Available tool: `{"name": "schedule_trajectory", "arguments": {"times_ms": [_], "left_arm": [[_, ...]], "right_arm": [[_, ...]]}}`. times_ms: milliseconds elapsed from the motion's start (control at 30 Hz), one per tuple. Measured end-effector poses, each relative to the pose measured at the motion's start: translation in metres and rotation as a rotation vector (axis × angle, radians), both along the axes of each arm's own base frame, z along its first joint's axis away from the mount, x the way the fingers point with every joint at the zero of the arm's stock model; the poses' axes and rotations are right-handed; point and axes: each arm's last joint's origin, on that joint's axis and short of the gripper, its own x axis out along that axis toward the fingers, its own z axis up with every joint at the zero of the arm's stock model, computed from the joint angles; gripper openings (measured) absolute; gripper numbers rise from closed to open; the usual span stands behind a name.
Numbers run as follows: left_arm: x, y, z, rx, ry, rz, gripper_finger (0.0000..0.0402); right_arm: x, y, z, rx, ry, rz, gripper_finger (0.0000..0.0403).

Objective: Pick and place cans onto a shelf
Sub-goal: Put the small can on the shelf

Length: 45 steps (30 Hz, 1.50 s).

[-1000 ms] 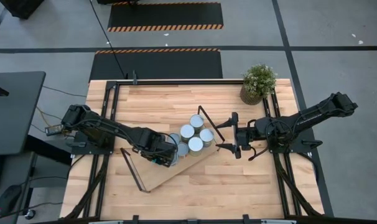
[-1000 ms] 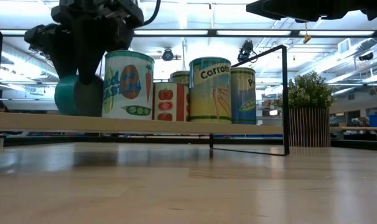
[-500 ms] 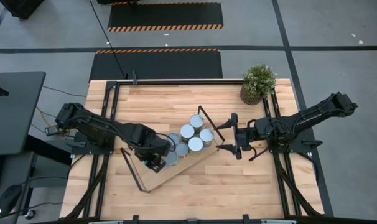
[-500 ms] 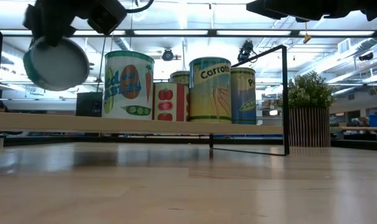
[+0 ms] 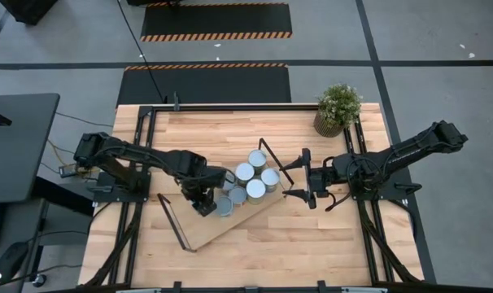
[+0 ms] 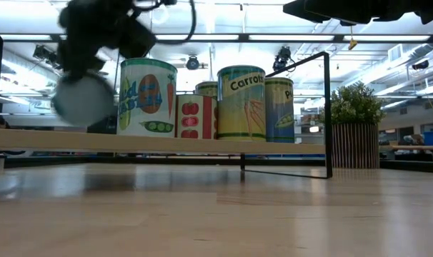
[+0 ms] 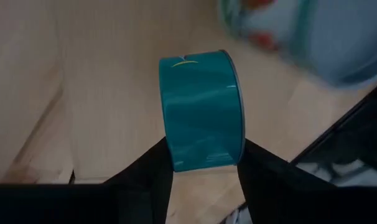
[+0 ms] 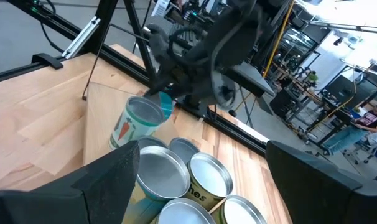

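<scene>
The left gripper (image 7: 204, 177), clamped on a teal can (image 7: 201, 109), hangs over the shelf (image 5: 230, 224)'s left part beside the standing cans (image 5: 250, 179); the right gripper (image 5: 299, 173) waits open at the shelf's far end.

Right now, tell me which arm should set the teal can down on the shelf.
The left. Its hand already grips the teal can above the shelf, next to the standing cans. The right hand hangs open and empty beyond the shelf's end.
</scene>
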Motion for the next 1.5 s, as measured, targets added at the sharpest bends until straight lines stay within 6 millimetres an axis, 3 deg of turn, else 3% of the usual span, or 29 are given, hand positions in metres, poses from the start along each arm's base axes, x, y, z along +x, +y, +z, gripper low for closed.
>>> {"name": "schedule_trajectory", "arguments": {"times_ms": [133,400,600,800,1167,1367,1500], "left_arm": [[-0.006,0.004,-0.015,-0.026,0.030,-0.019,0.0160],[-0.002,0.014,-0.008,-0.069,-0.100,-0.007,0.0160],[-0.026,0.017,-0.015,-0.061,-0.117,0.021,0.0160],[-0.048,0.019,-0.017,-0.119,-0.319,0.105,0.0160],[-0.099,0.023,-0.033,-0.236,-0.527,0.318,0.0160],[-0.105,0.023,-0.043,-0.314,-0.715,0.371,0.0160],[-0.107,0.018,-0.058,-0.342,-0.667,0.386,0.0160]], "right_arm": [[0.000,0.000,0.000,0.005,0.001,0.012,0.0356],[0.000,0.000,0.000,0.013,0.004,0.013,0.0356],[0.000,0.001,-0.001,0.020,0.015,0.020,0.0356],[0.000,0.001,-0.001,0.021,0.017,0.020,0.0356],[0.000,0.001,-0.002,0.021,0.022,0.023,0.0356],[0.000,0.001,-0.002,0.021,0.020,0.023,0.0356],[0.000,0.001,-0.002,0.020,0.019,0.022,0.0356]]}}
